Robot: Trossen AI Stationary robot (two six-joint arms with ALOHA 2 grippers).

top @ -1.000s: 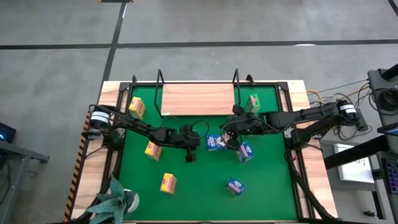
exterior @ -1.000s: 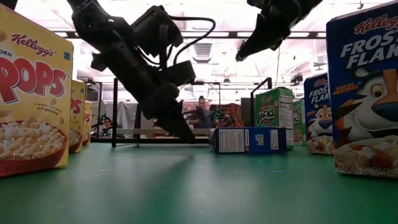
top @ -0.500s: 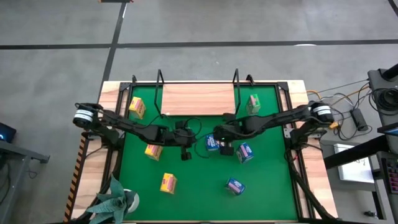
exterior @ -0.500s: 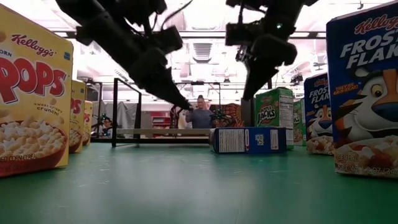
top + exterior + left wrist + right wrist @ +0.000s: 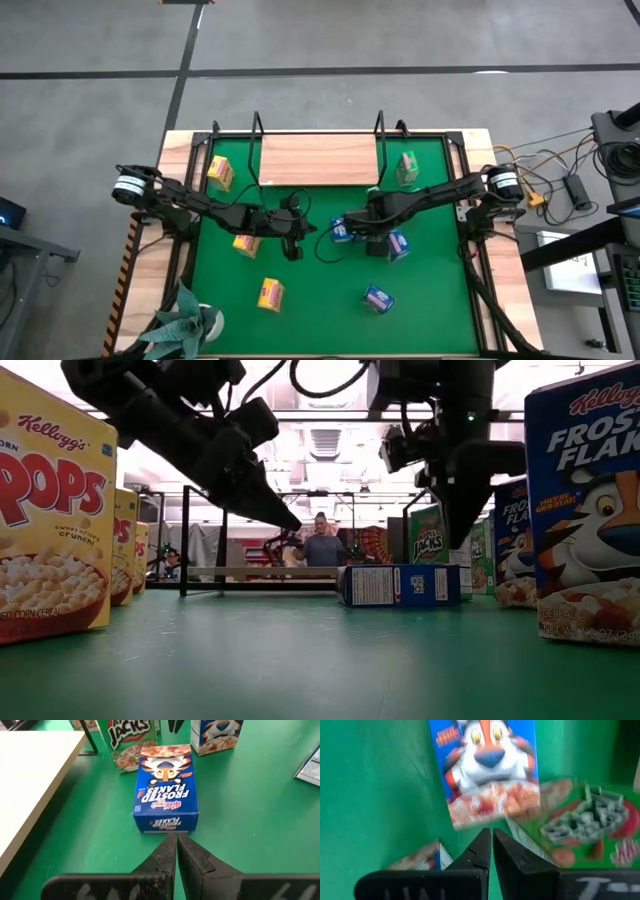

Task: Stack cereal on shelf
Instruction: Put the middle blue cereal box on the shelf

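Note:
A blue cereal box (image 5: 342, 230) lies flat on the green mat near its middle; it also shows in the low view (image 5: 400, 585) and in the left wrist view (image 5: 166, 795). My left gripper (image 5: 293, 243) is shut and hangs above the mat just left of this box (image 5: 296, 524), its fingertips (image 5: 176, 840) pointing at the box's end. My right gripper (image 5: 368, 240) is shut and points down (image 5: 458, 540) between the flat box and an upright blue box (image 5: 397, 244), which shows at the lower left of the right wrist view (image 5: 487, 770). The wooden shelf (image 5: 318, 160) lies at the far edge.
Yellow boxes stand on the mat's left side (image 5: 219, 172), (image 5: 245, 242), (image 5: 269, 293). A green box (image 5: 407, 167) stands right of the shelf, and a third blue box (image 5: 377, 299) stands near the front. A potted plant (image 5: 185, 320) sits at the near left corner. A person (image 5: 322, 545) is behind the table.
My left gripper has lifted off the mat and drawn back slightly toward the table's left. My right gripper has swung down and slightly toward the right, and now points down beside the flat blue box. The boxes have stayed in place.

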